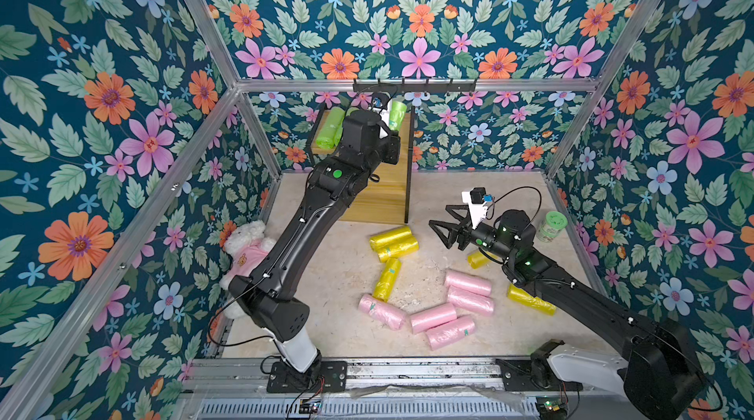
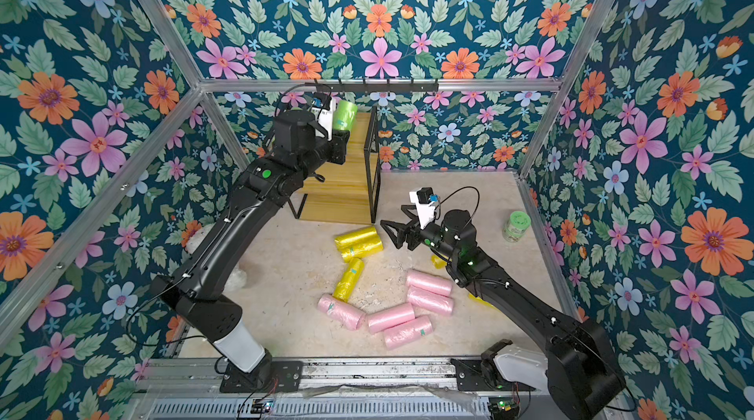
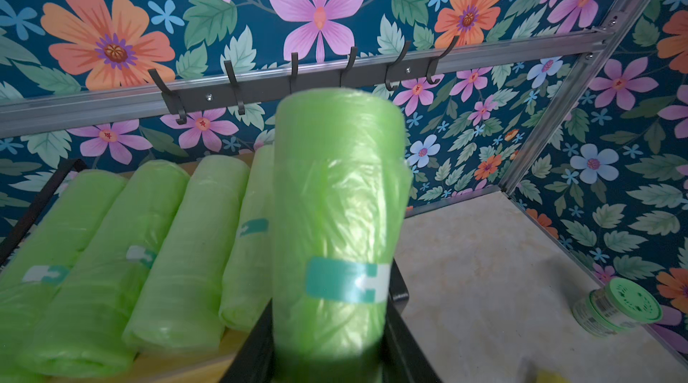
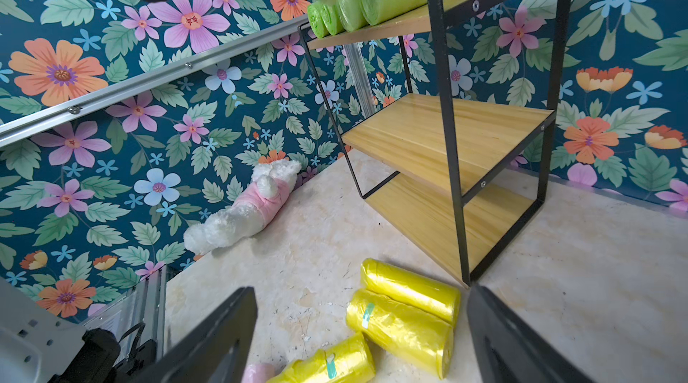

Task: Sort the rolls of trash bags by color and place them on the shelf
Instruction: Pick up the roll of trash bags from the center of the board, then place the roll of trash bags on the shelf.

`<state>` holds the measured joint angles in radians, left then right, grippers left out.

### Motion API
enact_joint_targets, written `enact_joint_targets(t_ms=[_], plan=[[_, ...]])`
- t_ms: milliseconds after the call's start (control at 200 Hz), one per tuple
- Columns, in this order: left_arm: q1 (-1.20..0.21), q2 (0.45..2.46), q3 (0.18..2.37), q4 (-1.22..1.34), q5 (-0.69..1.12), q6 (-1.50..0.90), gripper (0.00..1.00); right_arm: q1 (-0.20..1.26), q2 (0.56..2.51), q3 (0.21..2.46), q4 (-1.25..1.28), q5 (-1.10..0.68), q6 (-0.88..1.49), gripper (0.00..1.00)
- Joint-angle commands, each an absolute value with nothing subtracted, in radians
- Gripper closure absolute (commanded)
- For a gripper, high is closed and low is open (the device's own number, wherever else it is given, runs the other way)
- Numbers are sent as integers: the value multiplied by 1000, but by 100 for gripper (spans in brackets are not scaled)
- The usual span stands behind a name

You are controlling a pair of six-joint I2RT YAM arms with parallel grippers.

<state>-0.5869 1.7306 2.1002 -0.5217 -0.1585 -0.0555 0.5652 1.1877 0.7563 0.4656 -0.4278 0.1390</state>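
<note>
Placing the last green roll [image 3: 335,213]: the left fingers [image 3: 397,288] clamp it, with the shelf [image 4: 446,131] top below them. Lowering and releasing should come next. Meanwhile the right fingers [image 4: 223,336] stand apart above yellow rolls [image 4: 402,321].

black arms [image 1: 285,242], white bases [image 1: 296,346], green dots [image 1: 337,173], triangular right hand [image 1: 438,214]

- The shelf [image 4: 450,128]: three light wooden boards in a thin black frame, standing at the back of the table [image 1: 334,275]. Its middle and bottom boards are bare.
- Four lime green rolls [image 3: 160,251] lie side by side on the top board.
- A fifth green roll [image 3: 335,195] is gripped roughly upright in the left hand [image 3: 329,303], over that board.
- Five yellow rolls [image 1: 398,248] lie on the table: two touch just before the shelf, one lies slanted nearby, and two are partly hidden.
- Five pink rolls [image 1: 432,317] lie in a loose arc nearer the front.
</note>
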Motion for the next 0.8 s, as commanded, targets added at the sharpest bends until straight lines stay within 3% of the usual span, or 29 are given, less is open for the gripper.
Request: enact_joint_targets(t_ms=[0,535,795], plan=[[-586,1803,2202,-527,-177,-22,60,563,1180,759,456,-423,140,7],[-577,1972,2356,-549,-183,-46,55,560,1157,726,459,-396,144,7],[-571,1997,2365,-537,-186,-43,47,556,1154,722,457,-387,146,7]])
